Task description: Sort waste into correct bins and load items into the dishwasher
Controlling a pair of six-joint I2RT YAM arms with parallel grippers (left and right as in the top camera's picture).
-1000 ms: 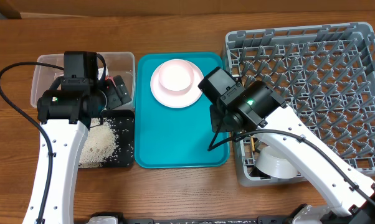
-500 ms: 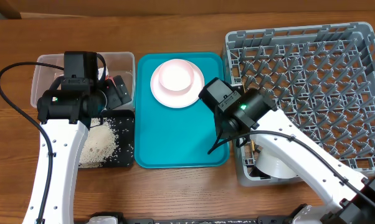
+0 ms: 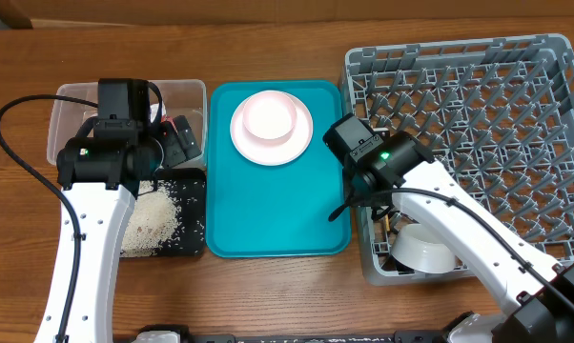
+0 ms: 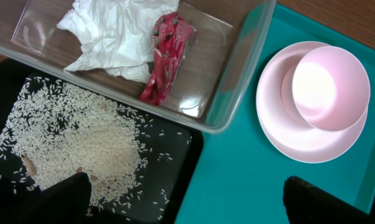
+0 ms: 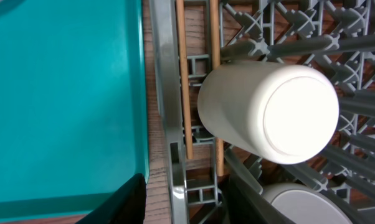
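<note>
Wooden table (image 3: 268,291); latticed grey rack (image 3: 497,105) cradles cylindrical white cup (image 5: 268,112); left gripper (image 4: 184,202), right gripper (image 5: 178,202) both spread apart.

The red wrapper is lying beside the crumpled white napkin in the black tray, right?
Not quite. The red wrapper does lie beside the crumpled white napkin, but both are in the clear tub, not the black tray, which holds loose rice. The left wrist view shows this.
</note>
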